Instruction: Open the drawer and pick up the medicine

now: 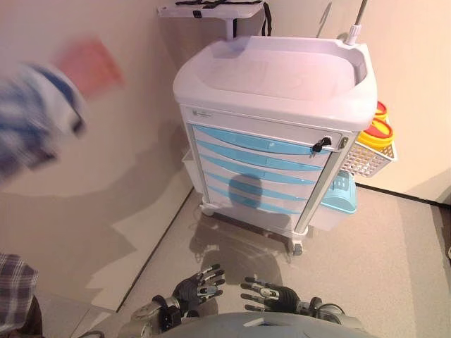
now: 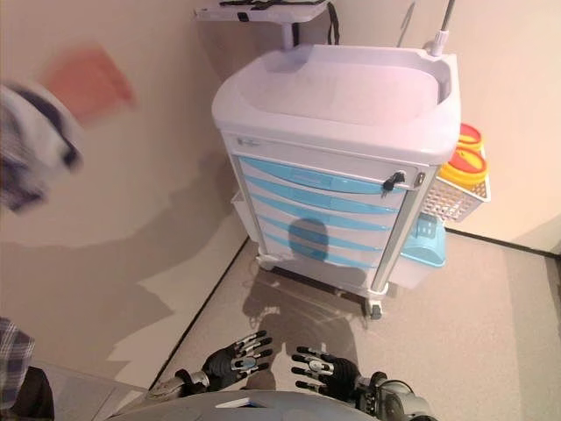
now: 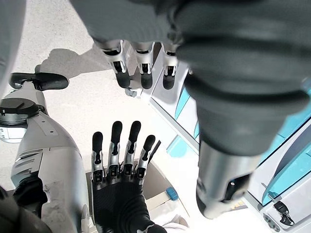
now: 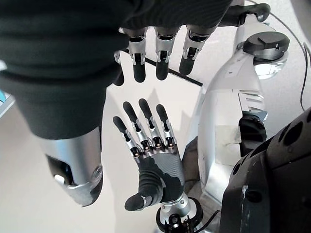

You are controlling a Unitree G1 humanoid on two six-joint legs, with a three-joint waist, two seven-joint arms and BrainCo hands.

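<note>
With both the left hand (image 1: 199, 286) and right hand (image 1: 264, 293) open and empty, one should reach squarely for a closed drawer (image 1: 261, 143) on the cart (image 1: 275, 77).

Each robot hand has shiny silver fingers with black tips. A dark ribbed cover wraps the back of the left hand (image 1: 197, 287) and right hand (image 1: 271, 296). The arms are smooth silver-grey.
</note>
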